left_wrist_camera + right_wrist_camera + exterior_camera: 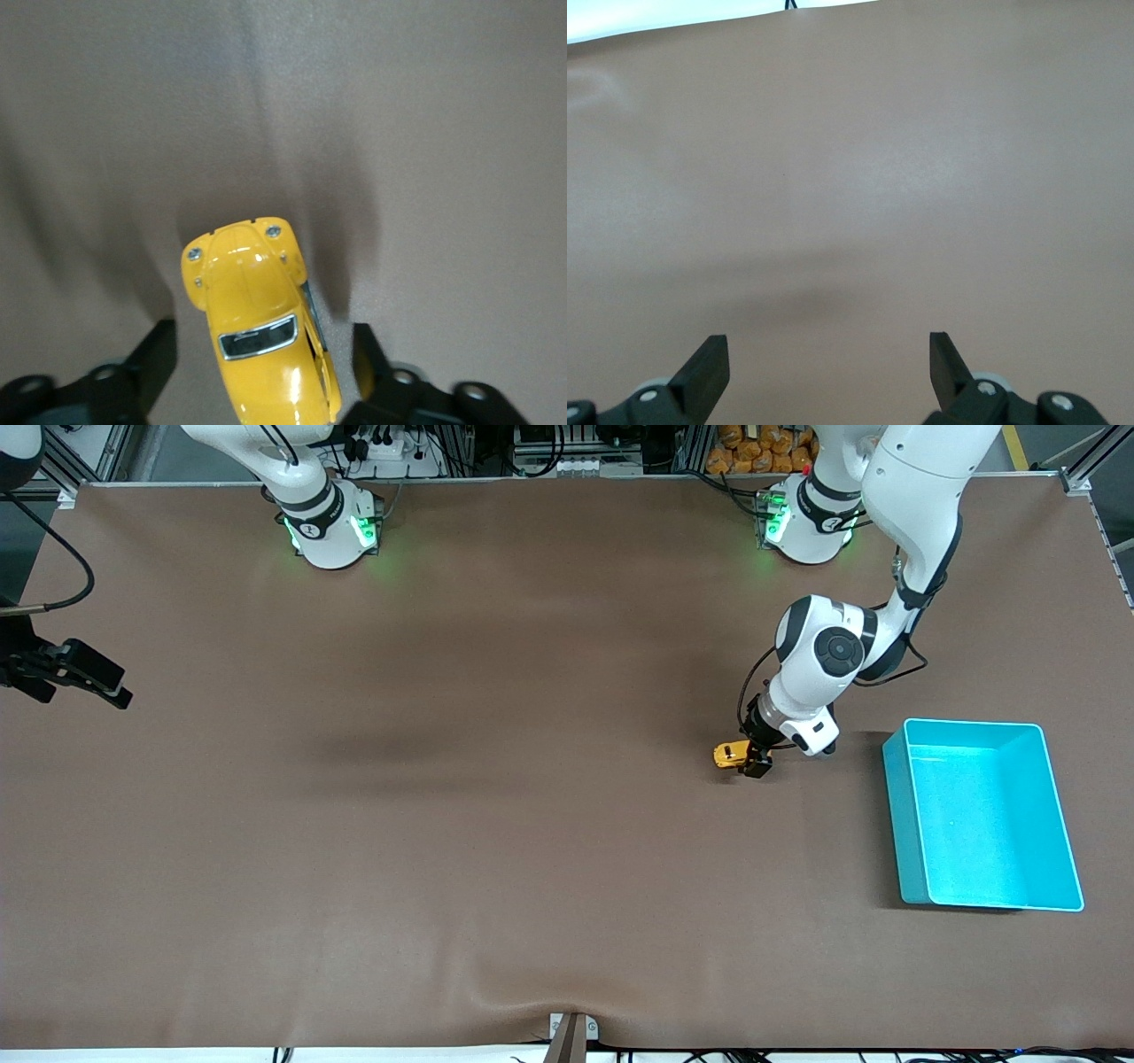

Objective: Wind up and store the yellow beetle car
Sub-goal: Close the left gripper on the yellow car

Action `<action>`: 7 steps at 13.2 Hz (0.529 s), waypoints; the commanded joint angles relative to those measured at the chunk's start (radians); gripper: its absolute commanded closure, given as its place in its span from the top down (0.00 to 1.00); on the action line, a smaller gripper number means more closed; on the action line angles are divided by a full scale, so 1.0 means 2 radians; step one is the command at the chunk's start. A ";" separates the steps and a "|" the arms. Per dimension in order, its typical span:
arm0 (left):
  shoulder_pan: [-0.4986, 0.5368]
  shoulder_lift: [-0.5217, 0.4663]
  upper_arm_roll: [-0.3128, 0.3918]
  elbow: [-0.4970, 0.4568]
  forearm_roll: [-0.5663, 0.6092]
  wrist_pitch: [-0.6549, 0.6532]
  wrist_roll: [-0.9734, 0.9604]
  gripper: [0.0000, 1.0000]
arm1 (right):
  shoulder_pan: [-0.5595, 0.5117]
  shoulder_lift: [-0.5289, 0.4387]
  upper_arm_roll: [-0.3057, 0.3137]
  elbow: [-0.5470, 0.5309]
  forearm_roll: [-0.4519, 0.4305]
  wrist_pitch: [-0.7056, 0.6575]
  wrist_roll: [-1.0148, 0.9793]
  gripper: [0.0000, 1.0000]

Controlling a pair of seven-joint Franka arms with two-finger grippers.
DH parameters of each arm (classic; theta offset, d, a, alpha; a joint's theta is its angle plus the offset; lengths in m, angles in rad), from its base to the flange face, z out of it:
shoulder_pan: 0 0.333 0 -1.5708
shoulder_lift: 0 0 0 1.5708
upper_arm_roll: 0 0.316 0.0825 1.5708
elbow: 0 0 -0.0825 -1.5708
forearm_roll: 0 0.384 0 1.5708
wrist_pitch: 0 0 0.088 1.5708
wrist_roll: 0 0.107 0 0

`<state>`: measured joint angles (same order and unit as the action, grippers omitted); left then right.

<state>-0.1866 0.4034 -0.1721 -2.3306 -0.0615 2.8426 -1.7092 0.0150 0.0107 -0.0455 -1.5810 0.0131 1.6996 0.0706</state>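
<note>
The yellow beetle car (pixel 731 755) stands on the brown table beside the turquoise bin, toward the left arm's end. My left gripper (pixel 757 766) is down at the table around the car's rear half. In the left wrist view the car (pixel 257 310) lies between the two black fingers (pixel 158 350), with a gap on one side and the other finger close to its flank. The left gripper (pixel 263 341) is open and does not grip the car. My right gripper (pixel 115 691) waits over the right arm's end of the table, open and empty (pixel 828 350).
A turquoise bin (pixel 974 724) with nothing in it stands near the left arm's end of the table, a short way from the car. The brown mat has a shallow wrinkle at its front edge (pixel 567 1001).
</note>
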 commanded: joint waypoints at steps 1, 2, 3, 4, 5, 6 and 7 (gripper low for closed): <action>0.001 0.004 0.002 0.009 0.014 0.005 -0.006 0.00 | 0.000 0.004 -0.002 0.016 -0.001 -0.028 0.006 1.00; 0.001 0.004 0.002 0.009 0.015 0.005 -0.006 0.00 | -0.002 0.004 -0.004 0.017 -0.001 -0.040 0.006 1.00; 0.001 0.002 0.002 0.009 0.015 0.005 -0.001 0.00 | -0.005 0.004 -0.004 0.016 -0.001 -0.048 0.008 1.00; 0.001 -0.003 0.002 0.014 0.020 0.004 0.002 0.00 | -0.006 0.004 -0.004 0.016 0.000 -0.052 0.008 1.00; 0.003 -0.007 0.005 0.021 0.040 -0.002 0.004 0.00 | -0.006 0.004 -0.004 0.017 0.000 -0.052 0.008 1.00; 0.008 -0.013 0.012 0.030 0.063 -0.009 0.005 0.00 | -0.006 0.002 -0.004 0.017 0.000 -0.053 0.007 1.00; 0.015 -0.015 0.012 0.043 0.086 -0.025 0.009 0.00 | -0.006 0.002 -0.004 0.016 0.000 -0.056 0.007 1.00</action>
<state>-0.1799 0.4013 -0.1583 -2.2793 0.0375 2.8395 -1.7042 0.0103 0.0107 -0.0588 -1.5729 0.0123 1.6159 0.0709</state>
